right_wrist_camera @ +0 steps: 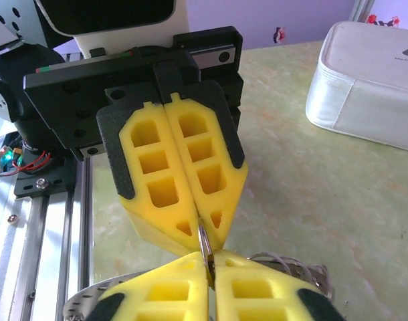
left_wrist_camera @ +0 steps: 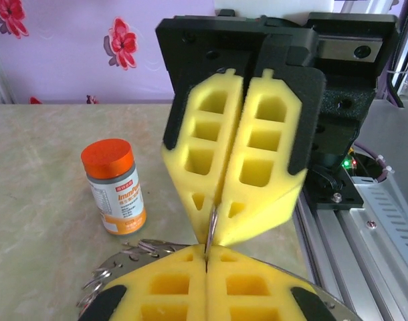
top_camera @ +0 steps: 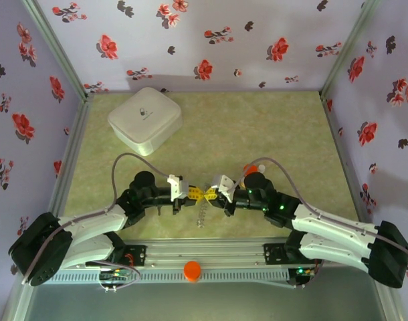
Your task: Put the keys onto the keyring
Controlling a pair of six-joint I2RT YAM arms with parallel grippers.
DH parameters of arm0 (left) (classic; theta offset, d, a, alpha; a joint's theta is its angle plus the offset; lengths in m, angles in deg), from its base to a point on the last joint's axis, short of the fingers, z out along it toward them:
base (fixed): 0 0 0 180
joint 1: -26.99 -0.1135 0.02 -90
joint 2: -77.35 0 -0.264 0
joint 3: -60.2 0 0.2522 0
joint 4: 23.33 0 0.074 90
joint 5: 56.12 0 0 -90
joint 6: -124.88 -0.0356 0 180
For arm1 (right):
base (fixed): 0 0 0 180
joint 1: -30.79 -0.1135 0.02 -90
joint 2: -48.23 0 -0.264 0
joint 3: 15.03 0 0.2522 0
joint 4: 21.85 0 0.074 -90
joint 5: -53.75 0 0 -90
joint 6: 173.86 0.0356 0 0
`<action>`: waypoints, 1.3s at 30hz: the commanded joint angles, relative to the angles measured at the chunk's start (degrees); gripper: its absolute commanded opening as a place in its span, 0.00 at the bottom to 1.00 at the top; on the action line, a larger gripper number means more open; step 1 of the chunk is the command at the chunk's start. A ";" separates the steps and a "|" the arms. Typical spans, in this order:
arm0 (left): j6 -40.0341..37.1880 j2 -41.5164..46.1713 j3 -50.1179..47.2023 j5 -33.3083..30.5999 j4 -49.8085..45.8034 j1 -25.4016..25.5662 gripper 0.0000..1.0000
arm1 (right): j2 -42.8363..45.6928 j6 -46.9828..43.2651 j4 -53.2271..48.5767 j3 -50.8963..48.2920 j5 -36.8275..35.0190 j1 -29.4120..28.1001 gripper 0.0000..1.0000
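My two grippers meet tip to tip over the near middle of the table. A thin metal keyring (left_wrist_camera: 211,231) stands edge-on between them. In the left wrist view my left gripper (left_wrist_camera: 207,262) is shut on its lower edge, and the right gripper's yellow fingers (left_wrist_camera: 257,167) pinch it from above. From the right wrist, my right gripper (right_wrist_camera: 209,262) is shut on the keyring (right_wrist_camera: 203,239), opposite the left fingers (right_wrist_camera: 170,174). From above, the left gripper (top_camera: 197,194) and right gripper (top_camera: 213,194) touch, and a thin metal piece (top_camera: 201,215) hangs below them. The keys are hidden.
A white square box (top_camera: 145,119) sits at the back left of the table (top_camera: 257,127). An orange pill bottle (left_wrist_camera: 114,186) stands by the right arm (top_camera: 252,170). Coiled metal (right_wrist_camera: 291,262) shows beside the right fingers. The aluminium rail (top_camera: 211,253) runs along the near edge.
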State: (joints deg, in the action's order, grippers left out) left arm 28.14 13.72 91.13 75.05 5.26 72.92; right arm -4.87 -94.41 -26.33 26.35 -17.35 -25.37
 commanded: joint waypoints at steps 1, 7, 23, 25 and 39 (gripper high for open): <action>0.09 1.39 0.32 1.19 2.32 0.21 0.10 | -0.53 -0.72 0.83 3.19 1.83 -0.12 0.00; -4.22 5.56 2.81 -2.95 -10.71 0.28 0.32 | -1.42 -7.99 -16.59 10.67 -0.86 -0.10 0.00; -13.29 8.82 9.32 -1.99 -31.80 0.24 0.22 | -14.38 -18.60 -37.86 27.67 3.18 -0.35 0.00; -13.43 8.45 9.55 -1.71 -31.78 0.28 0.21 | -15.16 -18.77 -37.26 28.18 3.92 -0.45 0.00; -12.95 9.34 9.21 -1.40 -30.56 0.30 0.00 | -12.07 -14.61 -28.90 22.57 7.94 1.03 0.25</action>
State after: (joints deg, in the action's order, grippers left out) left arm 14.22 21.87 99.74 72.47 -27.99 72.90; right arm -20.54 -111.56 -60.54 52.07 -12.76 -25.42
